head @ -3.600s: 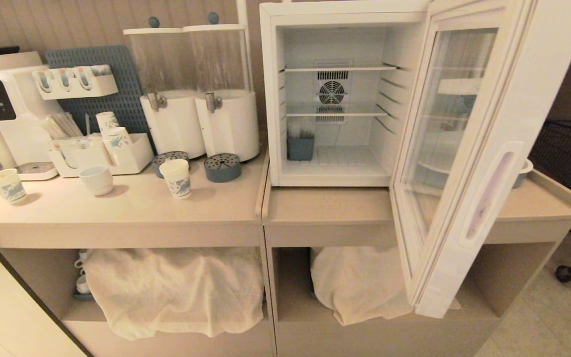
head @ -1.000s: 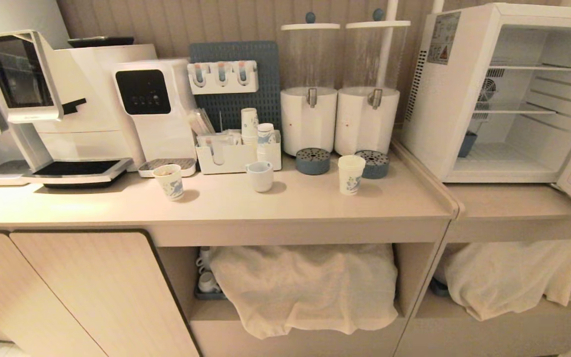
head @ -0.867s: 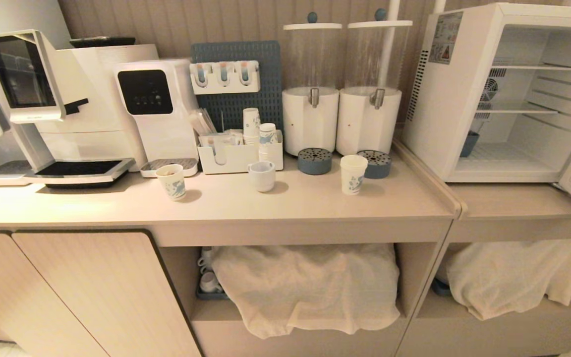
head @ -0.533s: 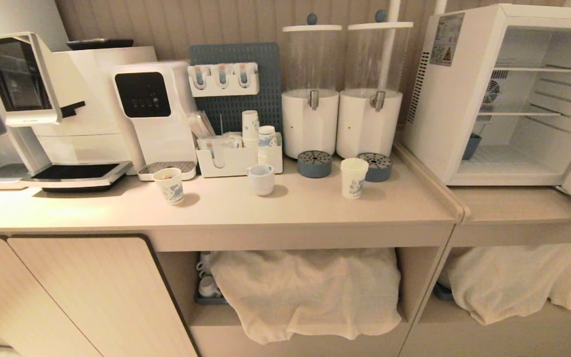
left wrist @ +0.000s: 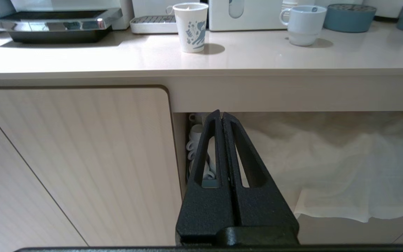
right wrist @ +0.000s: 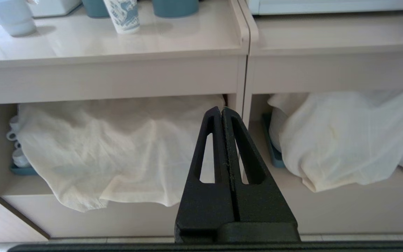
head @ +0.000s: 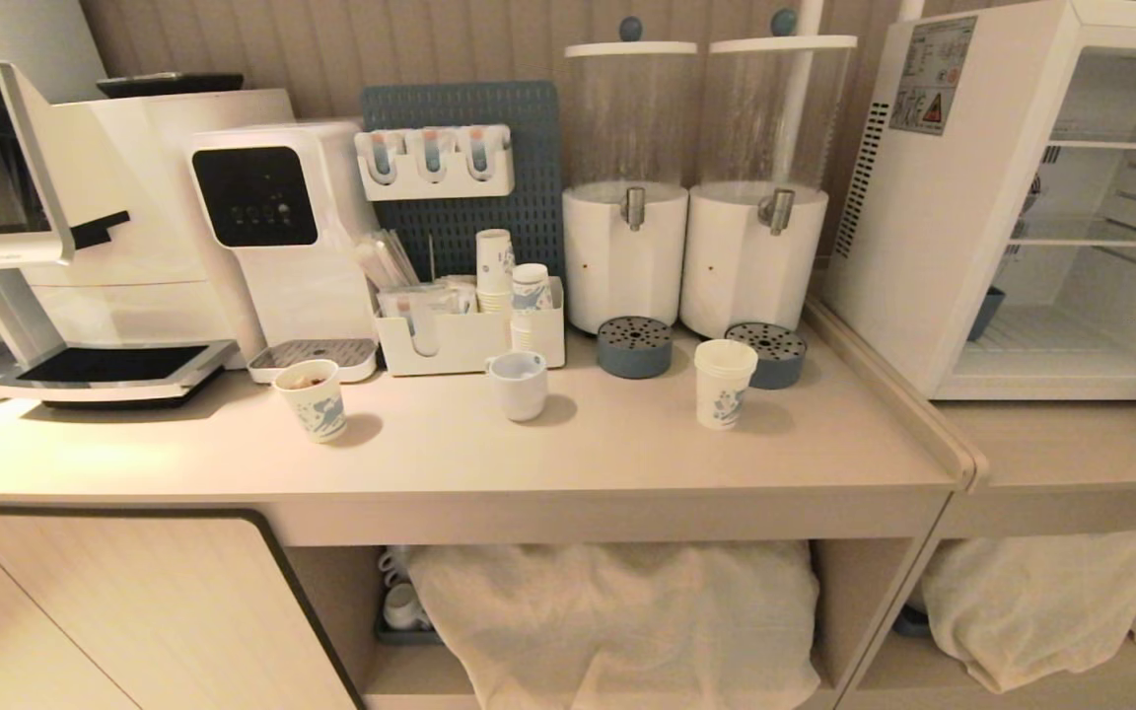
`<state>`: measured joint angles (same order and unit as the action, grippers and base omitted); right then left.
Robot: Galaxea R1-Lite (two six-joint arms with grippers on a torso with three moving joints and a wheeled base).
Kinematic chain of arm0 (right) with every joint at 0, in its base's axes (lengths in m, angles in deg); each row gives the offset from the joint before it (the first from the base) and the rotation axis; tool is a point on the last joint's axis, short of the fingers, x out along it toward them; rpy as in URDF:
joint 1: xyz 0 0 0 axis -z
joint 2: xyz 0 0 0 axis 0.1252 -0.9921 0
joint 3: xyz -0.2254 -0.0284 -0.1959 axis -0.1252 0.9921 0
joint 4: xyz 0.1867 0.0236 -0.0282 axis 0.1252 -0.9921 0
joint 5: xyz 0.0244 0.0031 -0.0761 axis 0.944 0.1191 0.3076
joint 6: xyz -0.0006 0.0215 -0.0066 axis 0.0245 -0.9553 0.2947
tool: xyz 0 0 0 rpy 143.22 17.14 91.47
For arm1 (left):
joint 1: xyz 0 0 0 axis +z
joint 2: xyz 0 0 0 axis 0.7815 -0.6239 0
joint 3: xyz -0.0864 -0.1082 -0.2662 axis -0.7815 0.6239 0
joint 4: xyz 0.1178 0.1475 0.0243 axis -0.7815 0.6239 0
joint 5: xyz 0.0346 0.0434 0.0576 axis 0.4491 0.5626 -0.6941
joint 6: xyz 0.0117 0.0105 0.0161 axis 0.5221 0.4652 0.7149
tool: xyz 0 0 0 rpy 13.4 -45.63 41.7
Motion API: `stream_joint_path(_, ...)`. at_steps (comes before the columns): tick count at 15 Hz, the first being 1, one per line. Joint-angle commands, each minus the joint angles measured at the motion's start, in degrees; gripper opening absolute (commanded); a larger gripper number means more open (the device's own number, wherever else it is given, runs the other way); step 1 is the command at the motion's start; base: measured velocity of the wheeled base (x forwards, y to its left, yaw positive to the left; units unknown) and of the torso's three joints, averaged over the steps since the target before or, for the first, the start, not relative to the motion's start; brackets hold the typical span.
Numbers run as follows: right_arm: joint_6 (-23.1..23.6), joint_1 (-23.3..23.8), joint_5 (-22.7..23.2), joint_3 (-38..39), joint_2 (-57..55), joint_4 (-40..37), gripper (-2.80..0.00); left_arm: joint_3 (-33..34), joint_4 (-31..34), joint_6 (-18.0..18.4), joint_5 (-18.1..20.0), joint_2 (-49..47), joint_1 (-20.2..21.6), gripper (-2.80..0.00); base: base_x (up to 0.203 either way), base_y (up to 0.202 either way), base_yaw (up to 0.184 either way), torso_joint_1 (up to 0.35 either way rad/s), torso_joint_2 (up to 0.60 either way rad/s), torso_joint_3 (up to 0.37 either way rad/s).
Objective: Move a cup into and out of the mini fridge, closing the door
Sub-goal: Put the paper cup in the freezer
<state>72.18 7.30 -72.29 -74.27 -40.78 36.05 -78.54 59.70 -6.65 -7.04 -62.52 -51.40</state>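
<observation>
The cup [head: 724,384] is a tall white paper cup with blue print low on its side and several stacked rims at its mouth, as if nested cups sit one in another; it stands upright on the counter [head: 548,459], toward four o'clock of the head view's centre, touching nothing; the blue drip disc [head: 766,354] lies just behind it at one o'clock, a second disc [head: 635,346] at ten o'clock; the white mug [head: 518,385] stands apart at nine o'clock, and a shorter printed paper cup [head: 313,399] farther out the same way.

The mini fridge [head: 933,197] sits on the adjoining counter at three o'clock of the cup, its vented side with the warning sticker turned this way, its front open, wire shelves showing inside; the door is almost wholly out of frame.

Bare counter lies in front of the cup to the front edge, and at three o'clock to the raised lip [head: 898,390] where the two counters meet; beyond the lip the shelf before the fridge is bare.

The left gripper [left wrist: 221,117] hangs below counter height before the cabinet front, fingers pressed together on nothing; the right gripper [right wrist: 221,112] likewise, pressed together and empty, before the cloth-covered shelf [right wrist: 117,140].
</observation>
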Motion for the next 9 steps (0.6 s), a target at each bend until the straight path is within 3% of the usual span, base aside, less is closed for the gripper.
stream_joint_path(1, 0.1, 0.1, -0.1, -0.2, 0.0, -0.5, -2.80, 1.1, 0.0, -0.1, 0.0, 0.0, 0.0, -2.80, 0.000, 0.000, 0.000, 0.000, 0.00, 0.000)
stream_joint_path(3, -0.1, 0.0, -0.1, -1.4, 0.0, -0.6, -2.80, 1.1, 0.0, -0.1, 0.0, 0.0, 0.0, -2.80, 0.000, 0.000, 0.000, 0.000, 0.00, 0.000)
stream_joint_path(5, -1.0, 0.0, 0.4, -9.1, 0.0, -4.4, -2.80, 1.1, 0.0, 0.1, 0.1, 0.0, 0.0, -2.80, 0.000, 0.000, 0.000, 0.000, 0.00, 0.000)
stream_joint_path(9, -2.9, 0.0, 8.7, -37.6, -3.6, -23.2, -2.80, 1.1, 0.0, -0.2, 0.0, 0.0, 0.0, -2.80, 0.000, 0.000, 0.000, 0.000, 0.00, 0.000)
